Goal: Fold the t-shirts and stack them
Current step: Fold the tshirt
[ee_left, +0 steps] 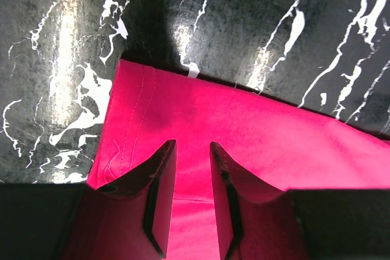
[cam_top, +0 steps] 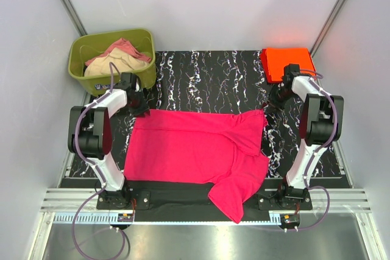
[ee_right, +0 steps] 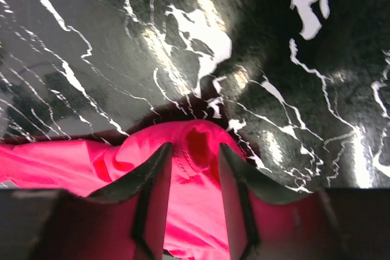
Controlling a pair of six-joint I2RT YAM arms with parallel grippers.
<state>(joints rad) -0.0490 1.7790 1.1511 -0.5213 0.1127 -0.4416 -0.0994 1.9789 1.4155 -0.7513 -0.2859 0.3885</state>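
Hot pink t-shirt (cam_top: 189,147) spread on black marbled mat (cam_top: 207,80), one sleeve spilling over the near edge. Right gripper (ee_right: 195,145) is closing on a bunched far-right corner. Left gripper (ee_left: 192,144) low over far-left hem corner, jaws narrow, grip not discernible. Both at far corners, probably to draw that edge nearward. Orange-red t-shirt (cam_top: 286,62) folded far right, likely stack base
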